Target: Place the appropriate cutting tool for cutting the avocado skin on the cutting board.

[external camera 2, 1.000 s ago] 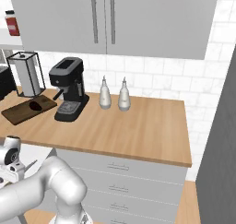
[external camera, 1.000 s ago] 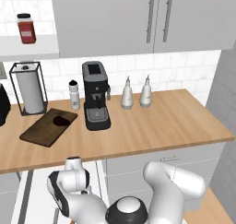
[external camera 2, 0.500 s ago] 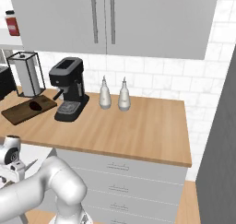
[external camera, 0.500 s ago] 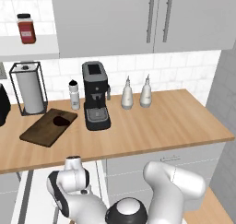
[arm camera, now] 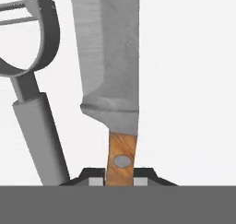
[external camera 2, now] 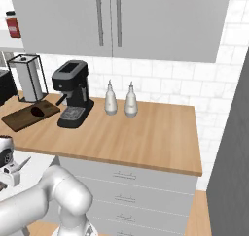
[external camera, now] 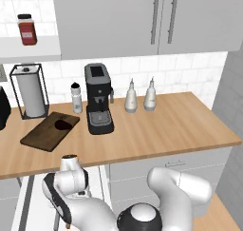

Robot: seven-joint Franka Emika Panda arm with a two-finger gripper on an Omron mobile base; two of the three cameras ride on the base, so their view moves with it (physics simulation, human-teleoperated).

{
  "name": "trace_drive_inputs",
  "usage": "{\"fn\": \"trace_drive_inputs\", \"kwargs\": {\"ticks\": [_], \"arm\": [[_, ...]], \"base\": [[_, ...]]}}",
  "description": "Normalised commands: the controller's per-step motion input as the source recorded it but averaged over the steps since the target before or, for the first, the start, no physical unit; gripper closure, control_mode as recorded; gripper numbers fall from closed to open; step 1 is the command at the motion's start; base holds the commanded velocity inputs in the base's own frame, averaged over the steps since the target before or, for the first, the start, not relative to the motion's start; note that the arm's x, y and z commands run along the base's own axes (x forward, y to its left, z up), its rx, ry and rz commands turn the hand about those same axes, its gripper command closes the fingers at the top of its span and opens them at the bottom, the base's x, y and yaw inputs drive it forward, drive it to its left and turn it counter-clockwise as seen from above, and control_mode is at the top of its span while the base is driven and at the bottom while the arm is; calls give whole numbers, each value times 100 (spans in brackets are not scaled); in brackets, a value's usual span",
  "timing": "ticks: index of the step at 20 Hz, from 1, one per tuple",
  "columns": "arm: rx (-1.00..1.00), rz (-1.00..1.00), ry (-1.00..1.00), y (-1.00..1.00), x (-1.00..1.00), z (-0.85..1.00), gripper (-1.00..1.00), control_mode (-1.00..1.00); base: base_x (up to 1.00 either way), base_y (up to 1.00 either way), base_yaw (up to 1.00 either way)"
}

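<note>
The knife (arm camera: 110, 57), with a broad silver blade and a light brown wooden handle, runs up the hand view over a white surface. My gripper (arm camera: 121, 176) is shut on its handle, one dark tip on each side. The grey all-metal peeler (arm camera: 32, 103) lies just left of the knife. My hand hangs low, below the counter's front edge, at the left of both base views. The dark cutting board (external camera: 50, 130) lies on the counter at the left, also seen as the board (external camera 2: 24, 116). The dark avocado (external camera: 61, 124) rests on its far end, the same avocado (external camera 2: 37, 111).
A black coffee machine (external camera: 98, 101) stands right of the board, with a small bottle (external camera: 76, 98) and a paper towel holder (external camera: 29, 91) to its left. Two pale bottles (external camera: 140, 96) stand against the tiled wall. An open white drawer (external camera: 28, 197) sits under the counter by my hand.
My hand has crept slightly to the left at the edge of the right base view. Nothing on the counter has moved.
</note>
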Motion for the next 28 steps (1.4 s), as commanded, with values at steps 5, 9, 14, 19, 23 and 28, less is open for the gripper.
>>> {"fn": "trace_drive_inputs", "kwargs": {"ticks": [5,9,14,19,23,28], "arm": [[0,0,-16,0,-92,100,100,-100],[0,0,18,24,-30,91,100,-100],[-3,-5,36,24,8,74,100,-100],[0,-29,31,27,-7,16,100,-100],[-4,-32,0,30,-30,70,100,-100],[-12,-31,-4,2,-61,100,100,-100]], "base": [[0,0,0],[0,0,0],[0,0,0],[0,0,0],[0,0,0],[0,0,0]]}}
